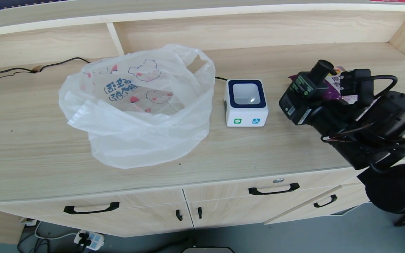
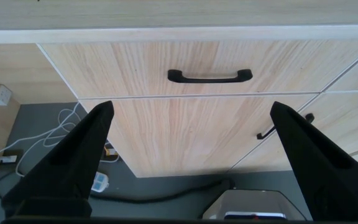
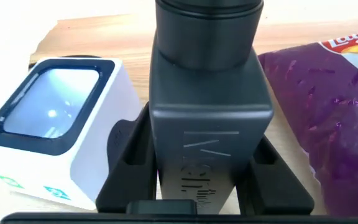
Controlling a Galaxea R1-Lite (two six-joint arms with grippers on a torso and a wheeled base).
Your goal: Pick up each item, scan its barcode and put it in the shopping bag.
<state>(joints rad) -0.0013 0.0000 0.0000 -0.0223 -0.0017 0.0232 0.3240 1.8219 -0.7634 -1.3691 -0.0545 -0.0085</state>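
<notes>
Gripping dark bottle (image 1: 302, 92) (image 3: 210, 124), right gripper (image 1: 315, 103) (image 3: 201, 180) has jaws clamped on its sides, just right of scanner (image 1: 246, 102) (image 3: 55, 137) on counter (image 1: 30, 147) — cap tilted up. Purple chip bag (image 1: 336, 84) (image 3: 328, 106) lies beside bottle, partly behind arm. White shopping bag (image 1: 135, 105) sits open left of scanner. Left gripper (image 2: 191, 162) hangs low — jaws wide, facing drawer (image 2: 210, 59) fronts.
</notes>
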